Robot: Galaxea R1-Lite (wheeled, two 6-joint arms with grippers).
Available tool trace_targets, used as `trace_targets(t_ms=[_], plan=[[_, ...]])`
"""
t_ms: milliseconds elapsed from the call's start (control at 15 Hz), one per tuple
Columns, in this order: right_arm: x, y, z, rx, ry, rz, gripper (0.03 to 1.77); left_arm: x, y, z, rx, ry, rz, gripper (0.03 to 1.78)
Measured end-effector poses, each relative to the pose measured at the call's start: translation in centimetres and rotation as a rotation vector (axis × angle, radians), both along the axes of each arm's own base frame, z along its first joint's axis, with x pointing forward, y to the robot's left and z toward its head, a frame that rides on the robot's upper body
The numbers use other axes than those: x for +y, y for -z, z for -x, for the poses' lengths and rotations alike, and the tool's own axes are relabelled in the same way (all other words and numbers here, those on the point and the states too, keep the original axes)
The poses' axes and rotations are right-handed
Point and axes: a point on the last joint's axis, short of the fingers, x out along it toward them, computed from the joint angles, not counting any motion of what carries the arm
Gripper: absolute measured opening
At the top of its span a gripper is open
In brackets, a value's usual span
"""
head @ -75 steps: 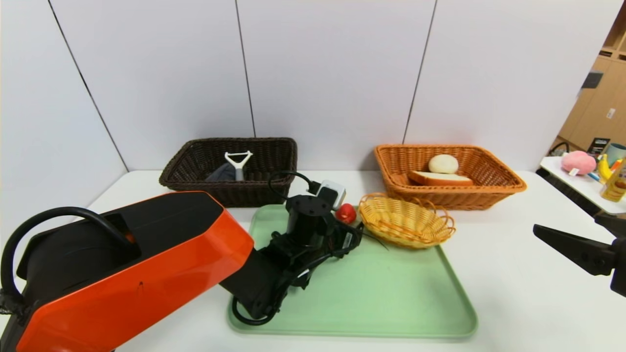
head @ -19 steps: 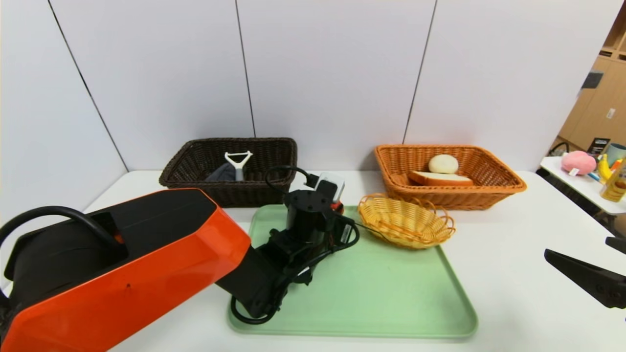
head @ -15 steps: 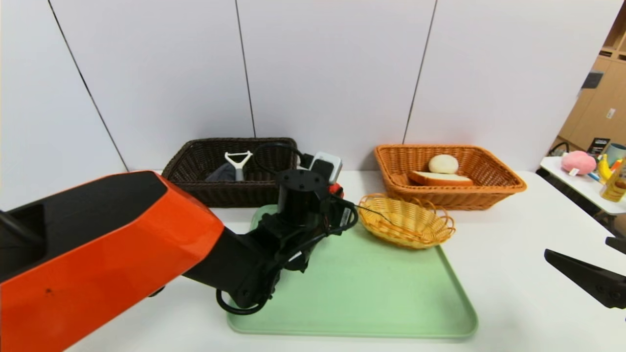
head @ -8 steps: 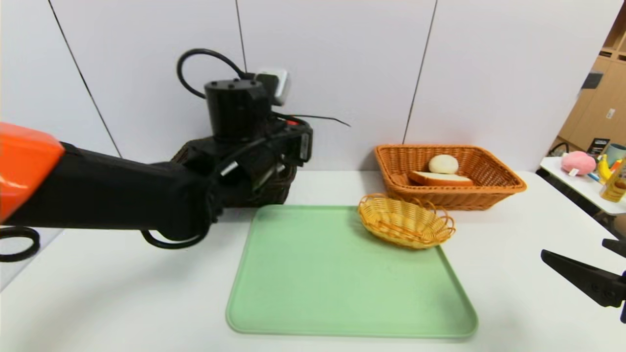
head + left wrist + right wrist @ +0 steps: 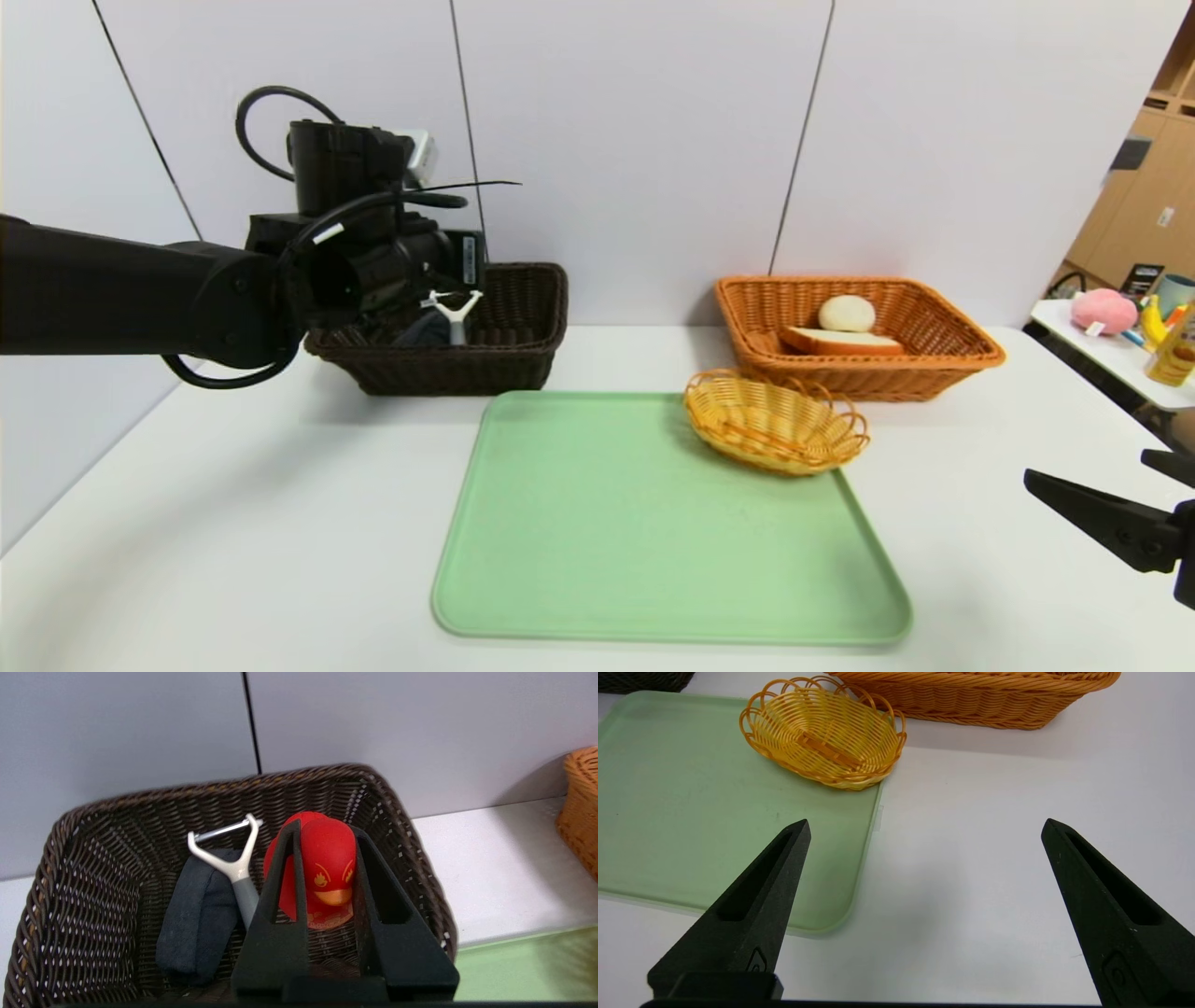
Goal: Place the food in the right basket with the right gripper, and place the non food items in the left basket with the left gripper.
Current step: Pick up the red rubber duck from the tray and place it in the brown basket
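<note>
I have the red rubber duck point(image 5: 327, 858) pinched between the jaws of my left gripper point(image 5: 324, 833), the duck's face turned back toward my wrist, held above the dark brown wicker basket point(image 5: 70, 826). Taking the basket floor in the left wrist view as a clock face, the grey rolled cloth point(image 5: 196, 924) lies at about eight o'clock and the white-headed peeler point(image 5: 233, 858) leans across it toward the centre; the free floor is from about three to five o'clock, under the duck.

To do this well, I judge I should lower over that free patch and clear the near rim before I part the jaws, so the duck drops in short and does not bounce out or knock the peeler. It looks round and light, so a low release suits it.

My right gripper point(image 5: 924, 826) hangs wide open and empty over the white table point(image 5: 971, 882), just beside the green tray point(image 5: 691, 812). The bread slice point(image 5: 840, 342) and bun point(image 5: 847, 313) lie in the orange-brown basket point(image 5: 943, 359).
</note>
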Motion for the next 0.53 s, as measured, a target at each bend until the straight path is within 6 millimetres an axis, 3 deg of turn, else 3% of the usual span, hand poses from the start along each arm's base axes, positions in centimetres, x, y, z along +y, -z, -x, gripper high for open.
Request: trace_targets(t_ms=[533], plan=[[0.3,-4.2,-0.6,0.119,-0.043,0.022,1.71,0.6,3.1,-4.4,0.06,-0.046,-0.009,0.31]])
